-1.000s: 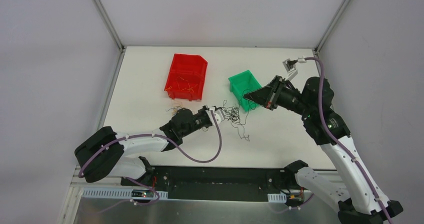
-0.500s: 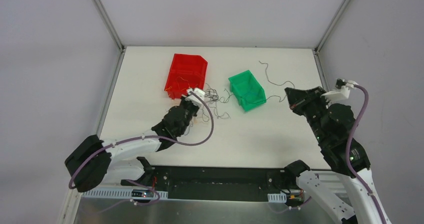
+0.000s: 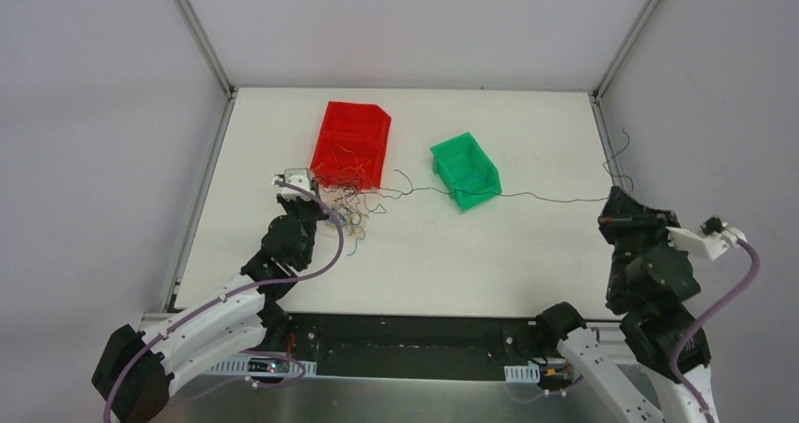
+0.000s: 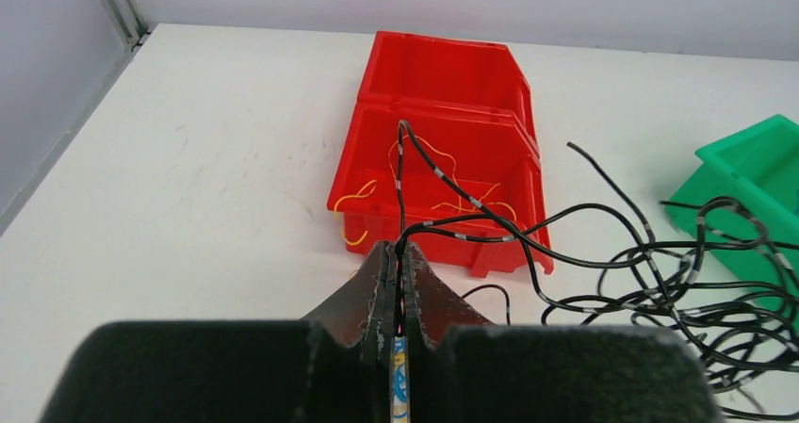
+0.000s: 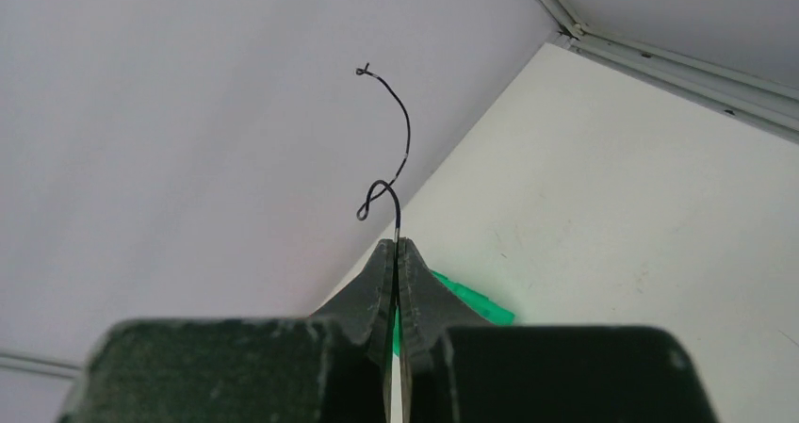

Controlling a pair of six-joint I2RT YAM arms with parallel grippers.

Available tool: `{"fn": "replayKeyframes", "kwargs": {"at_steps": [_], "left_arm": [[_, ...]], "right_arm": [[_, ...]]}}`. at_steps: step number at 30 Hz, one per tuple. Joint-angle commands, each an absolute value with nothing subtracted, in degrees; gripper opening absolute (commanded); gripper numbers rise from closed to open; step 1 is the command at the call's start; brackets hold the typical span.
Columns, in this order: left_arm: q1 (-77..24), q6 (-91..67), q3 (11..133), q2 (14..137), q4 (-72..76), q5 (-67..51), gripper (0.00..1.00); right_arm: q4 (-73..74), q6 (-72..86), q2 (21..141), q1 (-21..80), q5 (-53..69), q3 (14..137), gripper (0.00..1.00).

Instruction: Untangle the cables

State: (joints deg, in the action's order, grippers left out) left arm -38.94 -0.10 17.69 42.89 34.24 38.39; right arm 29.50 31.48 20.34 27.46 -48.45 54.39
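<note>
The left hand is pinched together on a dark, banded cable, with a bit of yellow and blue wire on the tabletop showing through the gap between its fingers. It sits just near of the red bin. The right hand, at the right edge of the tabletop, is clamped on 1 dark strand, whose free end curls above its fingertips. That strand runs almost straight leftward, past the near end of the green bin, into the clump of cables hanging above the tabletop by the red bin's near wall, beside the left hand. A few yellow wires lie in the red bin. By my judgement, 1 strand is nearly drawn out but not free, and the clump's many loops are left to separate.
</note>
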Motion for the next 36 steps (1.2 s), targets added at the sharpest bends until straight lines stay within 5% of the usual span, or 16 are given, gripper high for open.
{"fn": "replayKeyframes", "kwargs": {"at_steps": [1,6,9,13,17,22,36], "left_arm": [[-38.93,-2.89,16.93,40.48,34.77,39.47,0.0],[-38.94,-1.23,18.84,39.49,32.97,24.89,0.0],[-38.98,-1.12,19.92,38.92,31.05,21.4,0.0],[-39.02,0.66,20.65,39.51,30.26,16.49,0.0],[-39.02,0.96,22.68,41.5,28.82,11.42,0.0],[-39.02,2.27,24.78,43.72,27.2,4.66,0.0],[-39.19,3.41,25.2,39.01,26.46,-3.68,0.0]], "right_arm": [[21.71,26.18,16.32,27.42,-43.84,51.47,0.0],[23.68,20.79,31.91,27.48,-11.68,56.15,0.0],[29.0,19.32,44.21,28.14,-2.21,59.88,0.0],[32.48,16.8,52.36,34.2,-6.52,61.01,0.01],[34.41,14.88,55.88,40.59,-15.03,60.47,0.18],[33.16,11.8,59.26,46.3,-18.37,60.28,0.68],[10.02,1.3,65.32,57.18,-10.15,50.22,0.83]]}}
